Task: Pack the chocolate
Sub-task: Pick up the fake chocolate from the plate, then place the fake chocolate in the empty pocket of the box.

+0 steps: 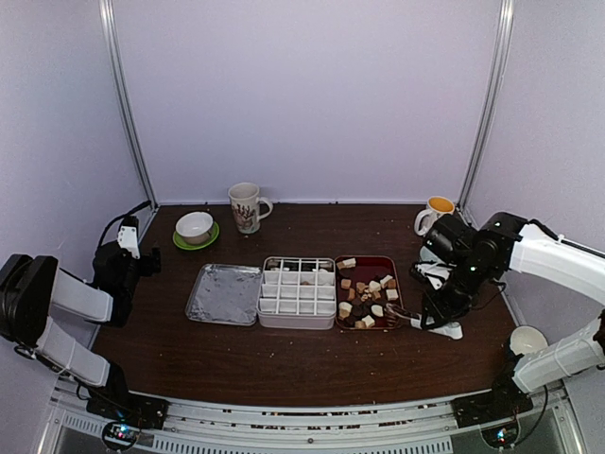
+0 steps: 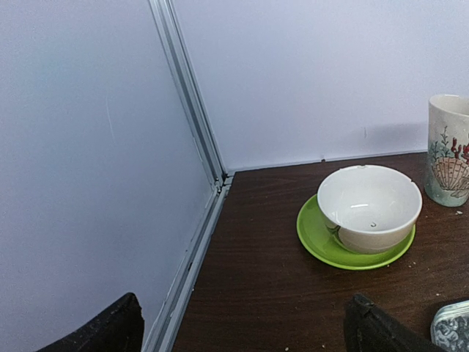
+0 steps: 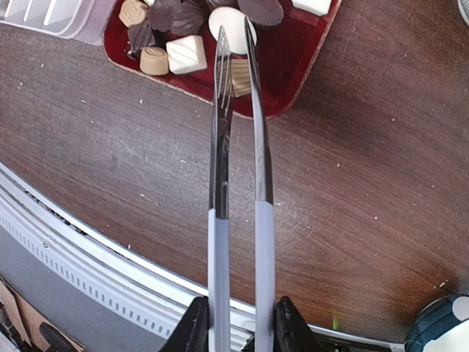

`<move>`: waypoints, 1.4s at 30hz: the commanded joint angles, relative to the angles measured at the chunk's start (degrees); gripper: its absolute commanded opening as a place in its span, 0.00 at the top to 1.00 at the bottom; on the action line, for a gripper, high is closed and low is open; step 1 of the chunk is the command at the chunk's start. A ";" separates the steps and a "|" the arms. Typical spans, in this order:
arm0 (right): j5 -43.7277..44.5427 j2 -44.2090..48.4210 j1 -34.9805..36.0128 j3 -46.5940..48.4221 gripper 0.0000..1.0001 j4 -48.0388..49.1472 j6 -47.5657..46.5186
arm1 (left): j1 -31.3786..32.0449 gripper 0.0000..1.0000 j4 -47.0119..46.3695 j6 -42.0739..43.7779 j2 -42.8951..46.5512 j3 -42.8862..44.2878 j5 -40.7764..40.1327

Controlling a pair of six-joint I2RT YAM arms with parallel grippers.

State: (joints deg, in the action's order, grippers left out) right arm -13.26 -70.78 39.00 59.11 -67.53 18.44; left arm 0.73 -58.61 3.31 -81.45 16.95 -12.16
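The chocolate [image 1: 367,291], small dark, tan and white pieces, lies in a dark red tray [image 1: 389,268] right of a white divided box [image 1: 298,291]. My right gripper [image 1: 437,314] is shut on metal tongs [image 1: 408,320] at the tray's near right corner. In the right wrist view the gripper [image 3: 240,330] holds the tongs [image 3: 220,147] by their pale handles. The tong tips are at a white round piece [image 3: 233,26] inside the tray [image 3: 293,88]. My left gripper [image 1: 128,248] is open and empty at the far left [image 2: 245,330].
A foil lid [image 1: 225,293] lies left of the box. A white bowl on a green saucer [image 2: 366,209] and a shell-print mug [image 2: 448,150] stand at the back left. A cup with an orange-yellow inside [image 1: 437,213] stands at the back right, a white cup [image 1: 527,339] at the right edge.
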 commanded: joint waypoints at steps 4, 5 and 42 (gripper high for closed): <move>2.59 0.69 -0.84 4.50 0.78 0.65 -0.06 | -0.46 0.02 -1.91 -0.41 -0.33 0.81 0.53; 2.61 0.79 -0.81 4.71 0.78 0.86 -0.19 | -0.45 0.02 -1.97 -0.43 -0.28 0.83 0.50; -16.33 -5.47 1.48 7.47 0.79 25.40 -1.76 | -0.46 0.02 -1.97 -0.43 -0.37 0.89 0.55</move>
State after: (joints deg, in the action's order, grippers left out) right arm -25.93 -75.55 38.94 66.15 -48.16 17.34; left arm 0.73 -58.61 3.31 -81.45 16.95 -12.14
